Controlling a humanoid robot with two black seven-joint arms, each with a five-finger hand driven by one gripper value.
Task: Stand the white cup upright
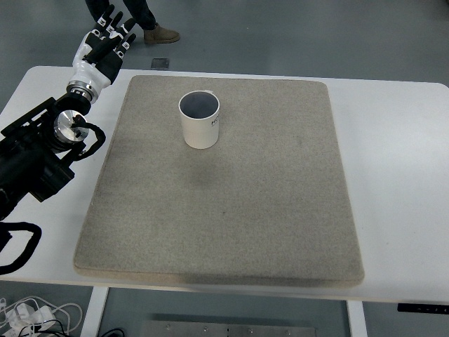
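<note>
A white cup (200, 121) stands upright, mouth up, on the grey mat (231, 203), near its far left part. My left hand (104, 43) is raised over the table's far left corner, well left of the cup, fingers spread and holding nothing. The black left arm (42, 151) comes in from the left edge. The right arm is out of view.
The mat covers most of the white table (400, 175). A person's legs and shoes (151, 28) show on the floor beyond the table's far edge, close behind my left hand. Cables (28, 316) lie on the floor at the lower left.
</note>
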